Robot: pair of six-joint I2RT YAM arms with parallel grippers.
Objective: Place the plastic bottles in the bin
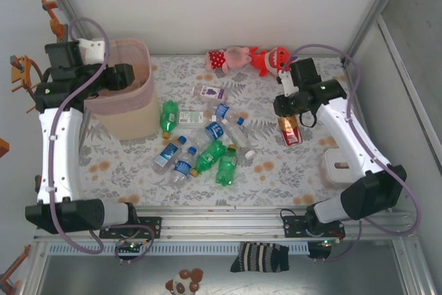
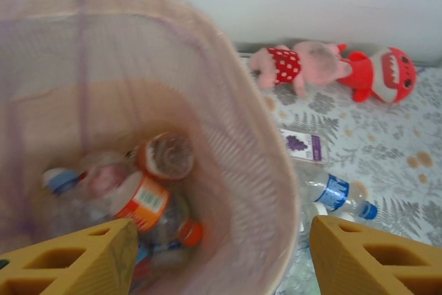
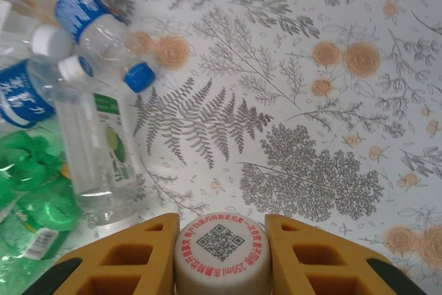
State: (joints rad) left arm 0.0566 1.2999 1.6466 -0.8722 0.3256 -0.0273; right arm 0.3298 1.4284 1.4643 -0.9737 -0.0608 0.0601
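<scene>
Flowered tabletop (image 1: 290, 170): carries everything. Pink bin (image 1: 131, 119), far left, upright; several bottles (image 2: 148, 198) lie at its bottom, so the task looks partly done. Over its mouth hangs the left pincer (image 2: 221, 226), fingers spread wide and empty, seemingly where a drop would be made. Heap of loose bottles (image 1: 204, 146), clear and green, mid-tabletop, just right of the bin. Two plush toys (image 1: 248, 59), far edge, not wanted. One red-labelled bottle (image 1: 291, 132), right side: the right pincer (image 3: 221, 250) pinches one end, probably for carrying
</scene>
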